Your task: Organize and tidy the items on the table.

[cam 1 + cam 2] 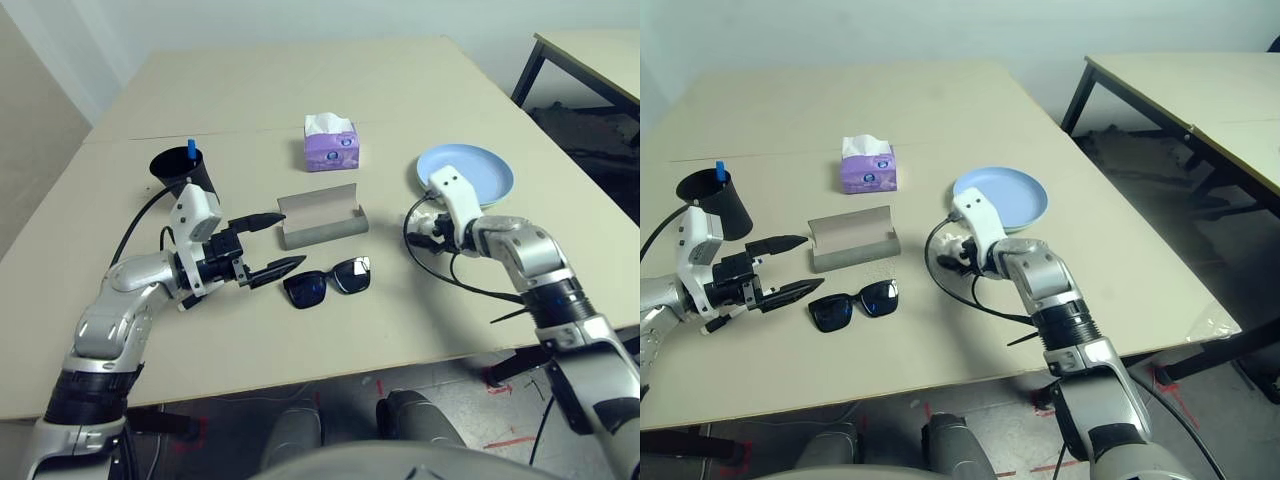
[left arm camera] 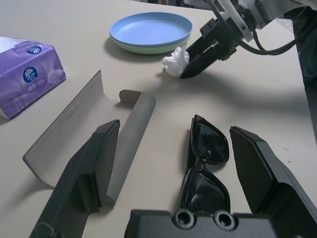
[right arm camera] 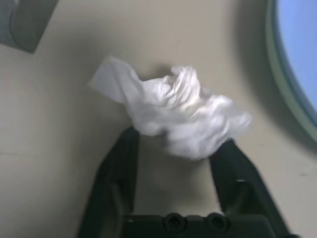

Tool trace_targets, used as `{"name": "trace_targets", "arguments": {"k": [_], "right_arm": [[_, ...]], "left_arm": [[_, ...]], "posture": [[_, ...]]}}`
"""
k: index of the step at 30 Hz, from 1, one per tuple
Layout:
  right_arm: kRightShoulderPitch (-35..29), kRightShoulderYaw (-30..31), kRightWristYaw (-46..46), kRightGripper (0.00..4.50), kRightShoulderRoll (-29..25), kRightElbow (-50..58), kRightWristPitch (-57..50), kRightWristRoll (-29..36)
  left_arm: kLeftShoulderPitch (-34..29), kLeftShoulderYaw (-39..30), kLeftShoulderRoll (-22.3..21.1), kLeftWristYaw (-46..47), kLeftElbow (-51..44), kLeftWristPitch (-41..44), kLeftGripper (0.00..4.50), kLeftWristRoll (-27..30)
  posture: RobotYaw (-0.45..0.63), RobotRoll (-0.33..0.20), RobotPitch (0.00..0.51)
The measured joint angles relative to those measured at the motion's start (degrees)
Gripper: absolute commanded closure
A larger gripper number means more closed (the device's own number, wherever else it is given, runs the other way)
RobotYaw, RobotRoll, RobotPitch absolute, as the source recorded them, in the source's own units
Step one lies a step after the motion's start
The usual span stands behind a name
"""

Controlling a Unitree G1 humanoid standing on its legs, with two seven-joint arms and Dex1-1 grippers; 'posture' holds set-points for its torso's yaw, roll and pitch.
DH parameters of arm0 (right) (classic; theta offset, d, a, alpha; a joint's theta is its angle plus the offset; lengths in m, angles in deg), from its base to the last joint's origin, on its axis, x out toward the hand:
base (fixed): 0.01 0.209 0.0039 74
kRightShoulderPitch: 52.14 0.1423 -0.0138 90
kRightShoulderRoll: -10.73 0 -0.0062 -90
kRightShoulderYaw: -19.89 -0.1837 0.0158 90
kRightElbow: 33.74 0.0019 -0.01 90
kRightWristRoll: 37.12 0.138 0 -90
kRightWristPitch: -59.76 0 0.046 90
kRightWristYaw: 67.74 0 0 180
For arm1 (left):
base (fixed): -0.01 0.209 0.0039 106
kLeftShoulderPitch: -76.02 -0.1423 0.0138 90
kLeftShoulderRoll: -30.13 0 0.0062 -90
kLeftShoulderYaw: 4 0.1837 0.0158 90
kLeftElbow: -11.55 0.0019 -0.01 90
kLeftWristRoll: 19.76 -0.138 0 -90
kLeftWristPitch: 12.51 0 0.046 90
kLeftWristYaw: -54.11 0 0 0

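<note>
A crumpled white tissue [image 3: 173, 119] lies on the pale table [image 1: 400, 330] beside the stacked plates [image 2: 151, 29], light blue over light green. My right gripper [image 3: 176, 141] is down at the tissue, one black finger at each side of it. Black sunglasses [image 1: 328, 282] lie in front of the open grey glasses case [image 1: 320, 220]. My left gripper [image 1: 290, 240] hovers open just left of both; one finger is over the case and the other is beside the sunglasses. A black cup [image 1: 185, 172] at the left holds a blue-capped marker [image 1: 191, 150].
A purple tissue box [image 1: 331, 142] stands behind the case, on the near side of the seam line. A second table with dark legs [image 1: 590, 50] is at the far right. Cables hang from both wrists. Bare tabletop stretches along the front edge and the far back.
</note>
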Motion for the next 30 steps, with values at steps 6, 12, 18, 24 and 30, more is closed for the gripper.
{"name": "trace_targets", "arguments": {"k": [6, 12, 18, 24, 30], "right_arm": [[4.7, -4.6, 0.8, 4.44, 1.2, 0.6, -0.3, 1.7], [9.9, -9.3, -0.1, 4.44, 0.1, 1.5, -3.3, 4.9], [11.4, -10.1, -1.0, 4.28, -1.5, 1.3, -3.0, 5.1], [6.8, -8.0, -1.2, 2.40, 0.0, 1.6, 1.0, 4.3], [5.1, -5.3, -1.2, 0.20, 1.7, 0.0, 6.7, 2.6]], "left_arm": [[0.0, 0.0, 0.3, -0.2, 0.1, -1.1, 0.00, -0.1], [0.2, 0.2, 0.3, -0.2, 0.3, -1.4, 0.00, -0.3], [0.7, 0.2, 0.4, -0.2, 0.3, -1.4, 0.00, -0.3], [0.7, 0.3, 0.4, -0.1, 0.3, -1.3, 0.00, -0.3], [0.7, 0.3, 0.4, 0.0, 0.3, -1.3, 0.00, -0.3]], "posture": [[-0.04, 0.000, 0.061], [-0.05, 0.000, 0.061], [-0.04, 0.000, 0.063], [-0.04, 0.000, 0.065], [-0.04, 0.000, 0.067]]}}
